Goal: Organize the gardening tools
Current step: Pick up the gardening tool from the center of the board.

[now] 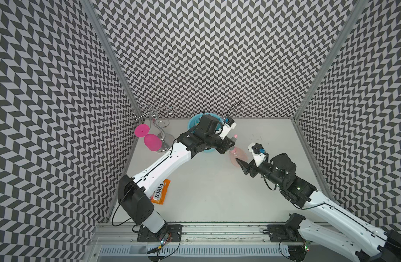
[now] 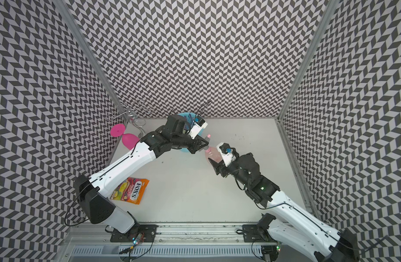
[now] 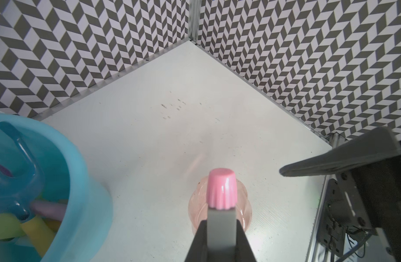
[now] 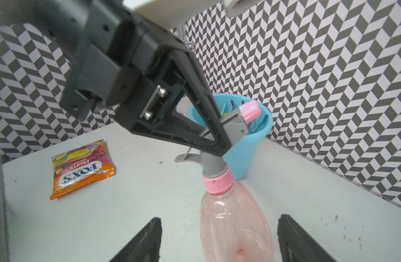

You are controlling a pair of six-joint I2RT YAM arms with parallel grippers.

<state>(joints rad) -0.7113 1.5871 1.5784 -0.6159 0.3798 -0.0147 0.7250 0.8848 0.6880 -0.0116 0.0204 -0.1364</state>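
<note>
My left gripper [image 3: 221, 224] is shut on the grey trigger head of the translucent pink spray bottle [image 4: 235, 217], just behind its pink nozzle [image 3: 221, 191]. The bottle [image 1: 238, 156] is next to the blue bucket [image 4: 256, 145], right of it in both top views; I cannot tell whether its base touches the table. My right gripper [image 4: 220, 219] is open, one finger on each side of the bottle's body with a gap to it. Inside the bucket [image 3: 81, 172] lie a blue fork [image 3: 15, 154], a purple handle [image 3: 47, 208] and yellow pieces [image 3: 36, 231].
An orange snack packet [image 2: 130, 190] lies flat near the left arm's base. A magenta wine glass [image 1: 149, 138] hangs upside down from a wire rack [image 1: 158, 122] in the back left corner. Patterned walls close in three sides.
</note>
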